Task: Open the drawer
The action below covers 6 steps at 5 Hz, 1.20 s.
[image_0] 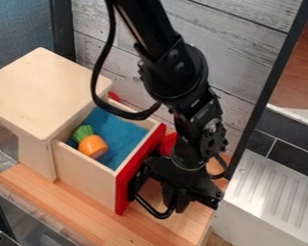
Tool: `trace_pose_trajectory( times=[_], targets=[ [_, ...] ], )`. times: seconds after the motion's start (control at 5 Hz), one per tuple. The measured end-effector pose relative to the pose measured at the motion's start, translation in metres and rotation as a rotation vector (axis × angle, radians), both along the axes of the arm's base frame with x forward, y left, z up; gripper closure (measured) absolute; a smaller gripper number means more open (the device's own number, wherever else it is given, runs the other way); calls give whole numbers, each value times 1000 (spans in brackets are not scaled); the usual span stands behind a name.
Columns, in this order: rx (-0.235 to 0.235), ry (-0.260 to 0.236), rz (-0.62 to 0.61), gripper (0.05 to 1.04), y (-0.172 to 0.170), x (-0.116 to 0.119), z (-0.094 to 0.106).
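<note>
Though probably light and stiff, pull the drawer (86, 174) squarely by its red front (127, 182); cannot tell the gripper (146, 190) open from closed.

The black WidowX 250 arm (179, 62) comes in from the top edge and slants down toward the view's right, its jointed wrist (201, 120) leading to the black two-finger gripper (176, 177) — low, just below the view's middle — while a black cable (100, 72) loops out beside the arm.

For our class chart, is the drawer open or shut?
Open: the drawer stands out from the wooden cabinet, its blue lining exposed.
</note>
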<state>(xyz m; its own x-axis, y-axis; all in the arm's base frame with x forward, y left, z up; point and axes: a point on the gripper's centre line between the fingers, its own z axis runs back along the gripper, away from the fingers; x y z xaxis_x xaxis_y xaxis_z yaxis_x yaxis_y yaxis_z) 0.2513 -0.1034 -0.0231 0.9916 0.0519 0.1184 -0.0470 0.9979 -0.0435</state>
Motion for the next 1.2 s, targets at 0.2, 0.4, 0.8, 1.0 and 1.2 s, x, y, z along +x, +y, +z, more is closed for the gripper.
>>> trace_pose_trajectory(
  times=[0.2, 0.4, 0.8, 1.0, 1.2],
  targets=[
    [-4, 10, 3, 963, -2, 3, 0],
    [-8, 5, -1, 963, -3, 3, 0],
    [-21, 2, -40, 963, -3, -1, -3],
    [-19, 10, -48, 938, -5, -3, -3],
    [14, 34, -53, 723, -5, -9, -4]
  ],
)
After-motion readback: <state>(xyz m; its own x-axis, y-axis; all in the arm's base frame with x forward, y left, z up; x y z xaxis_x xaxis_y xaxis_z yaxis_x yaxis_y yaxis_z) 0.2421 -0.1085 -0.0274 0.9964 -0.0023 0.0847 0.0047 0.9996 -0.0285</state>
